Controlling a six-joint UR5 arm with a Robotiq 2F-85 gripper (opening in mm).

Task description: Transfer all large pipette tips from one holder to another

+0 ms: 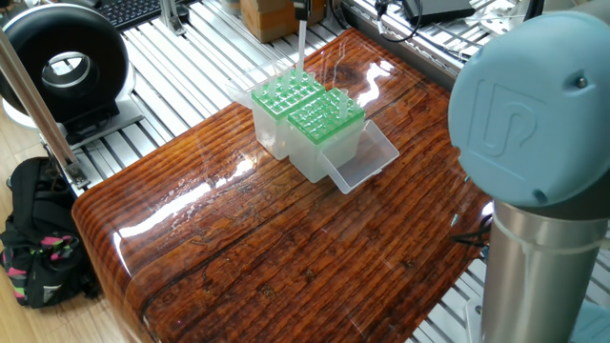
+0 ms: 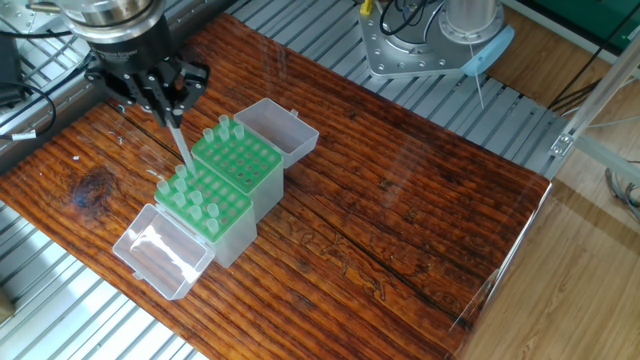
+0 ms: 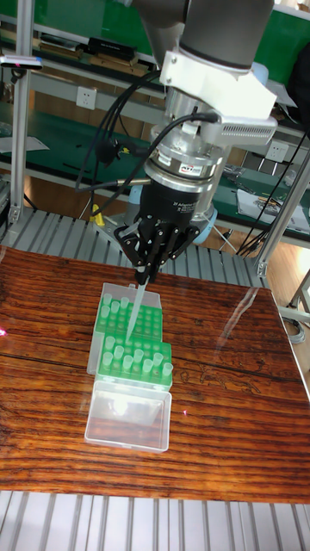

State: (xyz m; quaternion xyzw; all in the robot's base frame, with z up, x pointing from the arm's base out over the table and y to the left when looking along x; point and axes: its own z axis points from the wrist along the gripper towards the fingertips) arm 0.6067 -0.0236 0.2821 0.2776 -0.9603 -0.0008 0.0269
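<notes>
The gripper [image 3: 143,277] is closed on the wide upper end of one pipette tip [image 2: 181,150], which hangs almost upright with its point just above the two green racks. In the tall fixed view the point is over the line where the far rack [image 3: 133,316] meets the near rack [image 3: 135,356]; I cannot tell which hole it aims at, or whether it already touches. The near rack carries several other tips [image 2: 195,200] standing in its holes, and the far rack shows a few at its edge. To do this step well, I think the tip should stay vertical and come down slowly over one free hole, because the holes are close together and a tilted cone may catch on the grid or push a neighbour. The gripper should let go only when the collar sits on the green plate. The tips are thin, translucent whitish cones, smooth and light. The racks are green perforated plates on cloudy plastic boxes, each with an open clear lid [image 3: 127,418]. The worktop [image 1: 286,257] is dark glossy wood with strong grain.
</notes>
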